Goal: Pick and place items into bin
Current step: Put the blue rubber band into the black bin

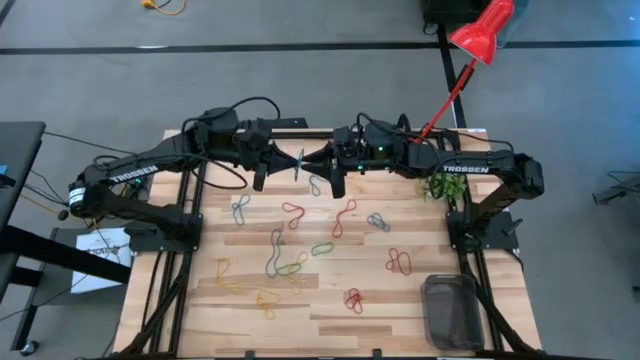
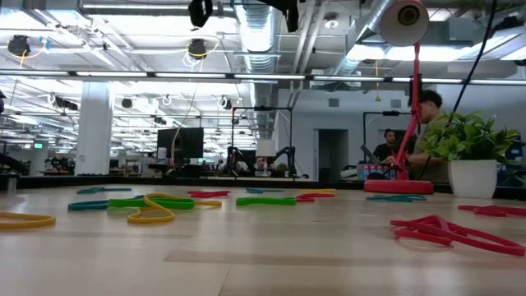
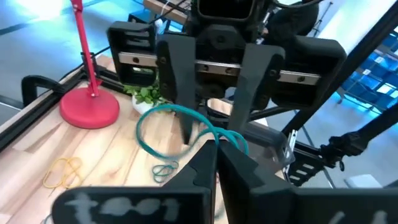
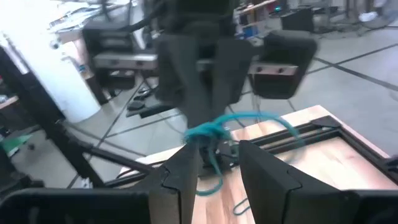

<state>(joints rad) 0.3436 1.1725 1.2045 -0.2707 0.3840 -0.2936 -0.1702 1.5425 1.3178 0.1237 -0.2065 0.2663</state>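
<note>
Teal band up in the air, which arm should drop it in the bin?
Probably the right. The bin lies on the right arm's side. The left tool pinches the teal band, and the right tool is open close by it, ready to take it.

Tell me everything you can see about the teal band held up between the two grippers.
The teal band is a thin, rubbery-looking loop, held in the air above the far edge of the wooden table, between the two arms. The left gripper is shut on a knotted, twisted part of it, and an open oval loop hangs free beyond that pinch. The right gripper faces it with fingers open on either side of the band, not clamped. From above it shows only as a thin sliver between the grippers.
</note>
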